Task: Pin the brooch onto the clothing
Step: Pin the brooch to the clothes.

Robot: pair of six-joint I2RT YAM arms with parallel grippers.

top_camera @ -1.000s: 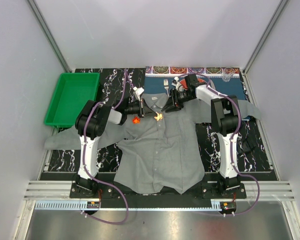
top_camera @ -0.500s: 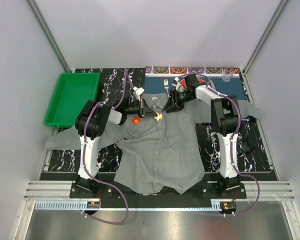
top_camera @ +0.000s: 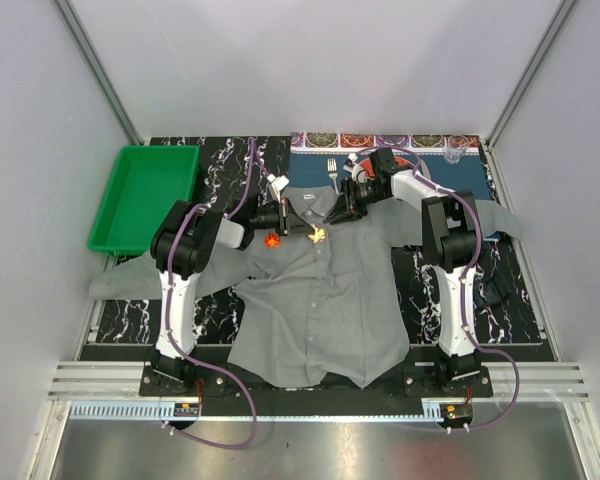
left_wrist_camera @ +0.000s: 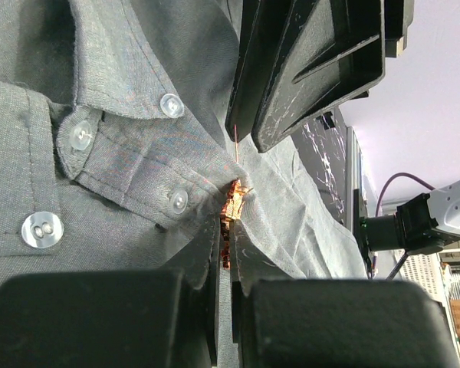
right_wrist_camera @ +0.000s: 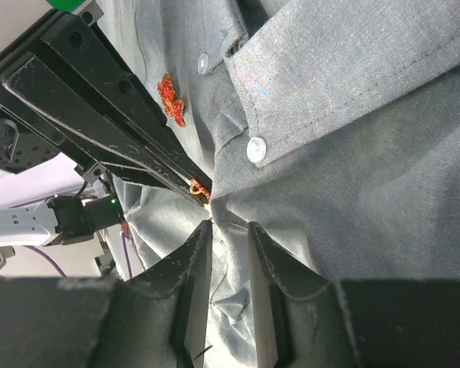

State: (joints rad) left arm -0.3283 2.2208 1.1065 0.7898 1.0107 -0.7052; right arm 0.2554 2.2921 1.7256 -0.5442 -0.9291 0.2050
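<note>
Marbled table (top_camera: 220,155), shirt (top_camera: 320,300) spread; both wrist views show pin (left_wrist_camera: 236,149) on brooch (left_wrist_camera: 231,205)

- No word, number or brand can be read in any view.
- shirt (top_camera: 315,300) — a small pale tag (top_camera: 298,199) at the collar is too small to read.
- placemat (top_camera: 450,172) — its far border shows round motifs only, no letters that can be made out.

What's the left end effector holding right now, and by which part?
A small gold brooch, pinched by one end between the left end effector's shut fingertips; the rest sticks out.
</note>
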